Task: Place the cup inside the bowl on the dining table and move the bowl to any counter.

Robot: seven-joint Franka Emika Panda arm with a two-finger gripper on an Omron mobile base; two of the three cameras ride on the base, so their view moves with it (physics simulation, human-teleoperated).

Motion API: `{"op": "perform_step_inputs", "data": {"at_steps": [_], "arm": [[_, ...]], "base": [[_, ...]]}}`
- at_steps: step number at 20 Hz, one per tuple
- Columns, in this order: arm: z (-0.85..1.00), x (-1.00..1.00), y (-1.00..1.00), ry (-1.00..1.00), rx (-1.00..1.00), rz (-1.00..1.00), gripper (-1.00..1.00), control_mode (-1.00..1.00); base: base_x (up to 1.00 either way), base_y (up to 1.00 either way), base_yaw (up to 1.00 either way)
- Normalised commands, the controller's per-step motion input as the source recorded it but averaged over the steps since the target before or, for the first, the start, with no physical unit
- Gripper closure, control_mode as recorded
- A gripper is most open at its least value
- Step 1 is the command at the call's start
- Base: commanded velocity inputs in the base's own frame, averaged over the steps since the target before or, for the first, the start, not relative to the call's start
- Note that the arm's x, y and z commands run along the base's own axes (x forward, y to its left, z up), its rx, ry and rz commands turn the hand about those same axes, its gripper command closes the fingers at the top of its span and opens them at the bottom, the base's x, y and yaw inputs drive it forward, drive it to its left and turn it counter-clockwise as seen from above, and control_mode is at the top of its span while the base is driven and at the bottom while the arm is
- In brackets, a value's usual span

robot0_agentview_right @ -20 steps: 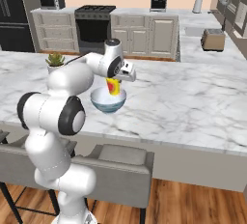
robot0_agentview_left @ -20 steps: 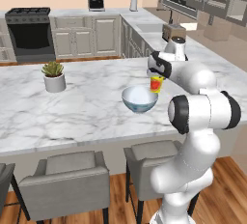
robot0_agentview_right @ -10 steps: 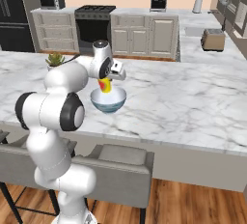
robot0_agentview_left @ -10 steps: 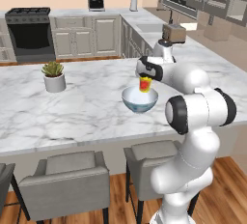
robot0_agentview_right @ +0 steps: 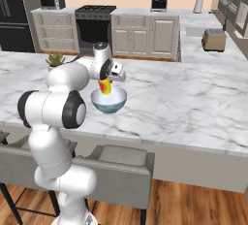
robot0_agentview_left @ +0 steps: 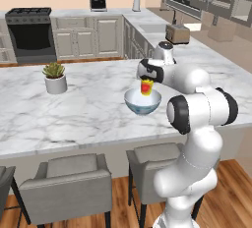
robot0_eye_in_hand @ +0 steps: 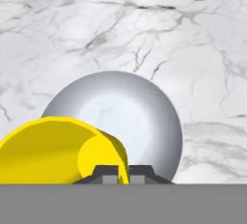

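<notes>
My gripper (robot0_agentview_left: 146, 81) holding the cup (robot0_agentview_left: 145, 88) over the bowl (robot0_agentview_left: 142, 101).
Fingers pinch the yellow cup's rim; I see the bowl below it on the dining table (robot0_agentview_left: 83, 109).

Potted plant (robot0_agentview_left: 55, 77) on marble; toaster (robot0_agentview_left: 177, 34), stove (robot0_agentview_left: 30, 33) behind.

We see our end effector (robot0_agentview_left: 145, 81) clamped on the cup (robot0_agentview_left: 146, 88), just above the bowl (robot0_agentview_left: 142, 102) on the worktop (robot0_agentview_left: 74, 109).
</notes>
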Motion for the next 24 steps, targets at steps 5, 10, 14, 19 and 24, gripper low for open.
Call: {"op": "perform_step_inputs", "data": {"at_steps": [5, 10, 14, 19, 24], "arm": [[-0.39, 0.00, 0.00, 0.00, 0.00, 0.00, 1.00, -1.00], [-0.37, 0.04, 0.00, 0.00, 0.00, 0.00, 1.00, -1.00], [-0.31, 0.07, 0.00, 0.00, 0.00, 0.00, 1.00, -1.00], [-0.15, 0.24, 0.00, 0.00, 0.00, 0.00, 1.00, -1.00], [-0.04, 0.36, 0.02, 0.00, 0.00, 0.00, 1.00, -1.00]], "base": [[0.00, 0.00, 0.00], [0.00, 0.00, 0.00], [0.00, 0.00, 0.00], [0.00, 0.00, 0.00], [0.00, 0.00, 0.00]]}}
